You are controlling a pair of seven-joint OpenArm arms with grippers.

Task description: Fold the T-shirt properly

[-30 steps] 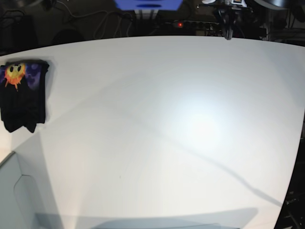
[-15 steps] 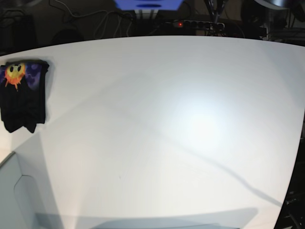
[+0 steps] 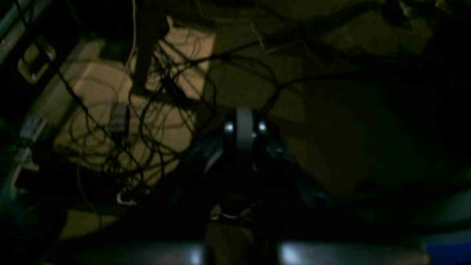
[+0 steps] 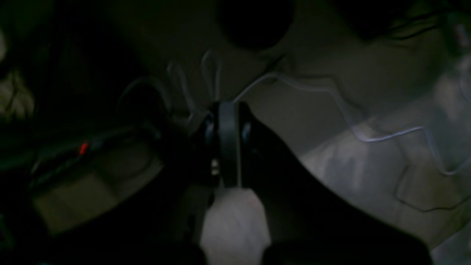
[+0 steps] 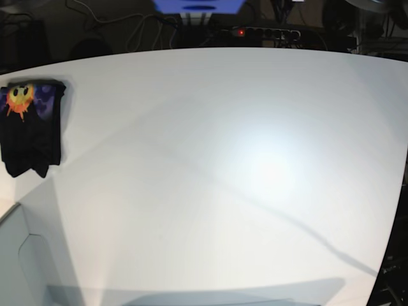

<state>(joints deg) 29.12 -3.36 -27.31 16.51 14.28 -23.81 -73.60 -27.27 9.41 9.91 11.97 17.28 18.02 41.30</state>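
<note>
The T-shirt (image 5: 30, 124) lies folded into a small black bundle at the far left of the white table (image 5: 242, 166), with its yellow-orange sun face and purple print facing up at the far end. Only one arm's gripper tip shows at the top edge of the base view. In the left wrist view my left gripper (image 3: 243, 127) has its fingers pressed together, empty, over a dark floor with cables. In the right wrist view my right gripper (image 4: 227, 123) is also shut and empty, off the table. The T-shirt shows in neither wrist view.
A power strip with a red light (image 5: 255, 32) and a blue object (image 5: 197, 6) sit behind the table's far edge. A grey box edge (image 5: 19, 255) stands at the front left corner. Tangled cables (image 3: 154, 121) lie on the floor.
The arm seen above the far right edge of the table a second ago has drawn back to the top edge of the base view, its gripper tip still showing. The T-shirt has not moved.
</note>
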